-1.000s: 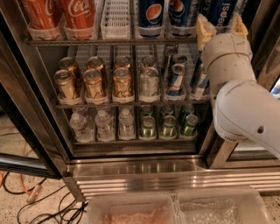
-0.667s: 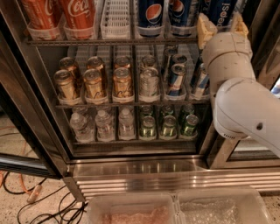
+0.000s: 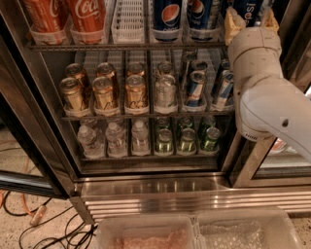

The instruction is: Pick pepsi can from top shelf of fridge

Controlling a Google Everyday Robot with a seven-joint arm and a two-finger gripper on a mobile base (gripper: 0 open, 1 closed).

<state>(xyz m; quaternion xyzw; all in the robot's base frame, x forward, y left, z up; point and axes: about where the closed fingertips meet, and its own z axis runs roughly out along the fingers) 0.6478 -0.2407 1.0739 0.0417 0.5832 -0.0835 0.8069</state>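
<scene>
The fridge (image 3: 155,187) stands open before me. Its top shelf (image 3: 126,46) carries dark blue pepsi cans (image 3: 167,17) in the middle lanes and red Coca-Cola cans (image 3: 90,17) at the left. My gripper (image 3: 249,22) is at the shelf's right end, on the white arm (image 3: 272,107). Its tan fingers (image 3: 232,24) stand apart on either side of the rightmost pepsi can (image 3: 245,7). That can is partly cut off by the frame's top. The gripper is open.
An empty white lane tray (image 3: 129,19) sits between the Coca-Cola and pepsi cans. The middle rack holds gold cans (image 3: 104,92) and slim blue-and-silver cans (image 3: 197,87). Water bottles (image 3: 114,138) and green cans (image 3: 187,141) are below. Clear bins (image 3: 146,233) and floor cables (image 3: 29,219) lie near.
</scene>
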